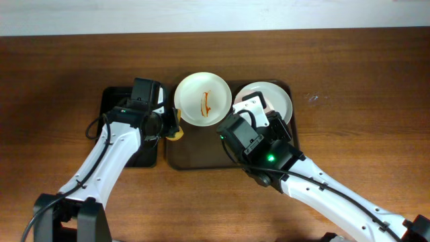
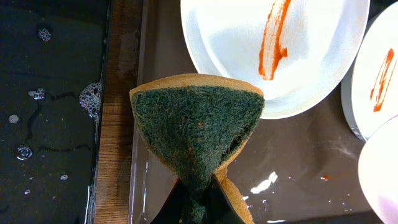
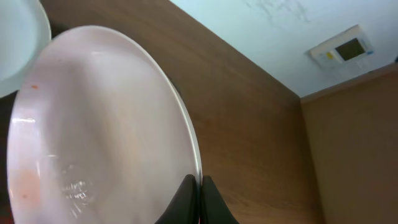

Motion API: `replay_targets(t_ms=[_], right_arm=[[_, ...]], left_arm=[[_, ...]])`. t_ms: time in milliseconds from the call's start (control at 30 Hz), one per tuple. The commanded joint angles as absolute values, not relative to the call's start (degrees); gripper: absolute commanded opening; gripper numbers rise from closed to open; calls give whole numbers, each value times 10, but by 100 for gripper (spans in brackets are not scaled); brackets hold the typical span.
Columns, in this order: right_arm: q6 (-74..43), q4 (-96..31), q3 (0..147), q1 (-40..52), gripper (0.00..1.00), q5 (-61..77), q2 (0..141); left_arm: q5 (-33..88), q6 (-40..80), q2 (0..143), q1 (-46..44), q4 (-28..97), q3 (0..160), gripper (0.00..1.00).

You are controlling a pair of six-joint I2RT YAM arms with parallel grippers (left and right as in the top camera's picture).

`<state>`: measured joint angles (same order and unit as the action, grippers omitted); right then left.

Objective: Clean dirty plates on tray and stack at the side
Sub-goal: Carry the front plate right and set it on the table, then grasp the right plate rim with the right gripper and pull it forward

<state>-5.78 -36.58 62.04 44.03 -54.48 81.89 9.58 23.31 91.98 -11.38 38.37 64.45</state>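
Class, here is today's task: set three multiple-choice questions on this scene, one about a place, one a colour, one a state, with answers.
1. The black tray lies: A left of the brown tray; B right of it; C on top of it.
2. The sponge face in the left wrist view is: A blue; B dark green; C pink.
3. The right gripper is: A open; B shut on a plate; C out of view.

Answers: 1A, overhead shows the two side by side; 2B, green scouring face; 3B, its fingers pinch the rim.
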Motion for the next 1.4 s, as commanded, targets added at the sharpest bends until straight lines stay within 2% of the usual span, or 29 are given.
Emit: replay_targets(t_ms=[0, 100, 267, 400, 533, 600, 800, 967, 1033, 1133, 1200, 1300, 1333, 1367], right_arm=[[-35, -360, 633, 458, 4, -561, 807], [-85, -360, 633, 443, 4, -584, 807], [-177, -370, 634, 341, 4, -435, 806], [-177, -396, 654, 197, 4, -303, 790], [-177, -423, 660, -44, 4, -96, 785], [-176, -430, 659, -127, 4, -34, 799], [-174, -428, 658, -281, 4, 60, 901], [-168, -389, 658, -339, 4, 99, 961], [-144, -386, 658, -345, 5, 170, 957], [-70, -407, 659, -319, 15, 312, 950], [-47, -427, 660, -280, 19, 313, 934], [-42, -460, 688, -196, 33, 305, 900], [-42, -479, 704, -165, 39, 289, 893], [-13, -506, 727, -119, 50, 278, 890]], left_arm=[[93, 222, 913, -112, 382, 643, 0], [93, 222, 913, -112, 383, 643, 0], [93, 222, 913, -112, 383, 643, 0], [93, 222, 913, -112, 383, 643, 0], [93, 222, 913, -112, 383, 643, 0], [93, 222, 913, -112, 383, 643, 0], [93, 222, 913, -112, 383, 643, 0], [93, 222, 913, -112, 383, 643, 0], [92, 222, 913, -112, 383, 643, 0], [91, 222, 913, -112, 383, 643, 0], [91, 222, 913, -112, 383, 643, 0], [86, 222, 913, -112, 383, 643, 0], [84, 221, 913, -112, 383, 643, 0], [74, 221, 913, -112, 383, 643, 0]])
